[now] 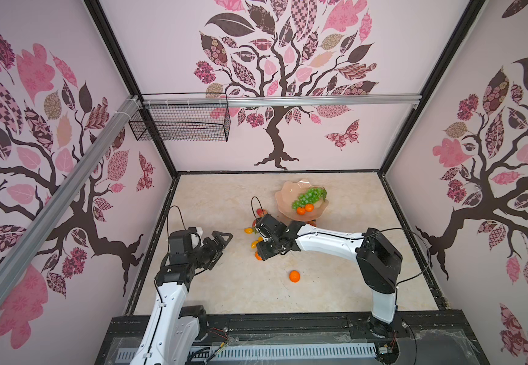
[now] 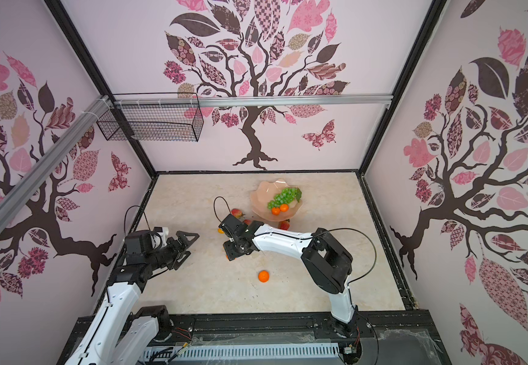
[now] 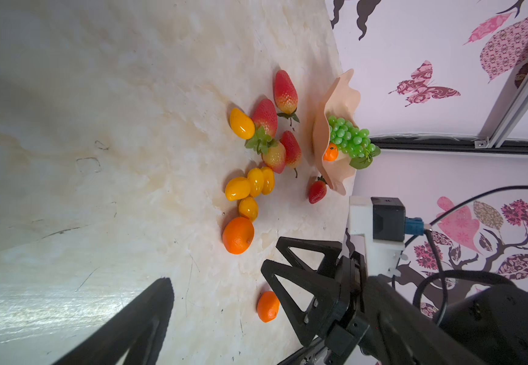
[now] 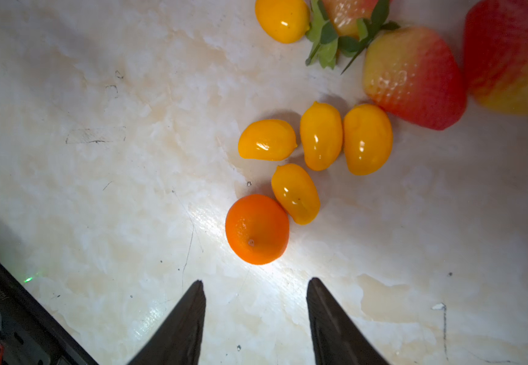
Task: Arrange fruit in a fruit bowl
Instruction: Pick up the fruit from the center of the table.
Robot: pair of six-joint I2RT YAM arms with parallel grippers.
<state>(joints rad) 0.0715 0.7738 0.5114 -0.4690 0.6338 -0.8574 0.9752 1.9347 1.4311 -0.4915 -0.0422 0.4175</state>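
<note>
Plainly, held right end effector (image 4: 256,280) open and empty just short of tangerine (image 4: 257,229), oval tomato (image 4: 295,193) touching it, long axis slanted toward three more tomatoes (image 4: 321,136), left end effector (image 1: 226,244) open.

Top views: even diffuse light, faint shadows; wide-angle stretch at edges. Right wrist view: white specular glare on glossy cream marble tabletop (image 4: 98,189) beside round orange tangerine (image 4: 257,229); right gripper (image 4: 255,281) black fingertips (image 4: 180,325) blurred.
</note>
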